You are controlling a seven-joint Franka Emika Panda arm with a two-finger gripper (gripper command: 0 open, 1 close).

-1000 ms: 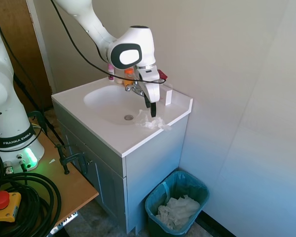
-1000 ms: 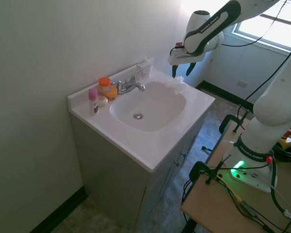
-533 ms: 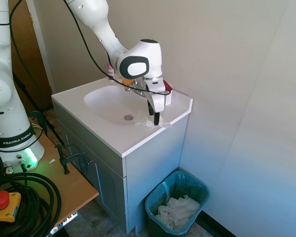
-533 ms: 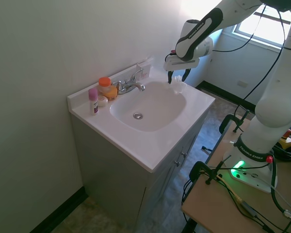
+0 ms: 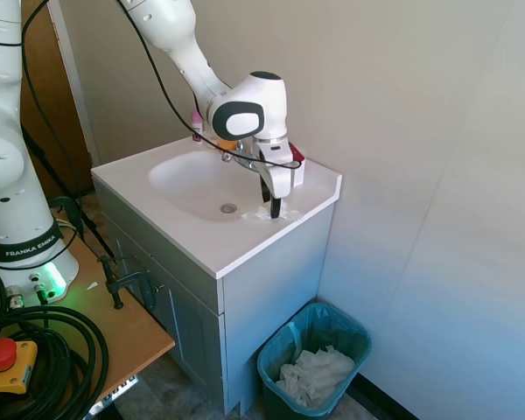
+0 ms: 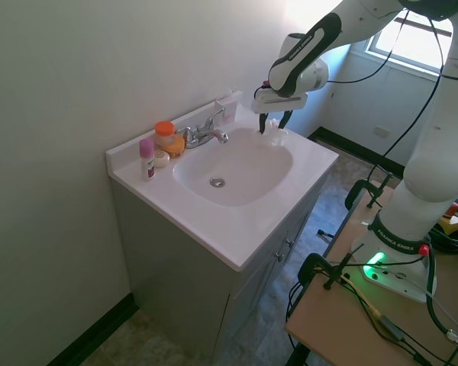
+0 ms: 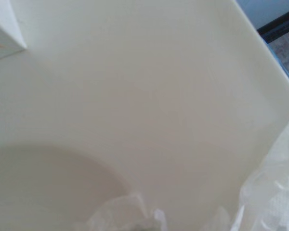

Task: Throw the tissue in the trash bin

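Observation:
The tissue (image 5: 286,213) is a small crumpled white sheet lying on the white vanity top, at the corner beside the basin, and it also shows from the other side (image 6: 280,135). My gripper (image 5: 272,206) points straight down onto it, open, with its dark fingers straddling the paper (image 6: 272,124). In the wrist view the tissue (image 7: 274,187) fills the lower right, very close. The trash bin (image 5: 340,321), dark with a teal bag liner, stands on the floor below that corner of the vanity.
A heap of white crumpled paper (image 5: 313,372) lies inside the bin. A small white box (image 5: 298,172) stands by the wall just behind the gripper. The faucet (image 6: 204,136), an orange-capped bottle (image 6: 165,131) and a pink bottle (image 6: 146,156) line the back of the sink (image 6: 237,171).
The gripper has come down and slightly toward the basin, from above the tissue to straddling it on the counter. The tissue now looks more bunched under the fingers.

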